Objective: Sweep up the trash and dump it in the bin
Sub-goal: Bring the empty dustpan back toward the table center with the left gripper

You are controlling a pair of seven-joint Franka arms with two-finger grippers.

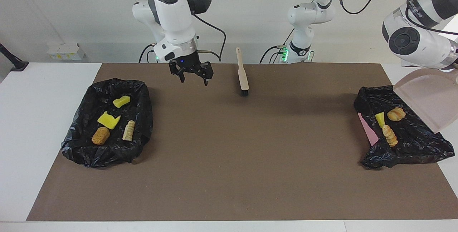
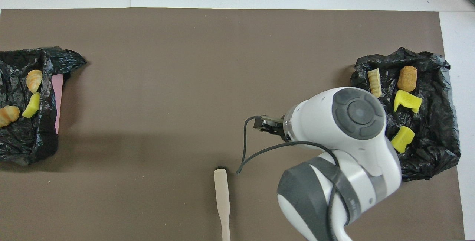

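All the trash lies in two black-bag-lined bins. The bin at the right arm's end holds two yellow pieces, an orange-brown lump and a beige chunk. The bin at the left arm's end holds a yellow piece and two orange-brown lumps. My right gripper is open and empty, in the air over the mat near the robots. My left gripper sits at the frame's edge and holds the pale dustpan tilted over its bin.
The brush lies on the brown mat near the robots, between the arms. A pink wall shows at the mat-side edge of the bin at the left arm's end. My right arm covers part of the overhead view.
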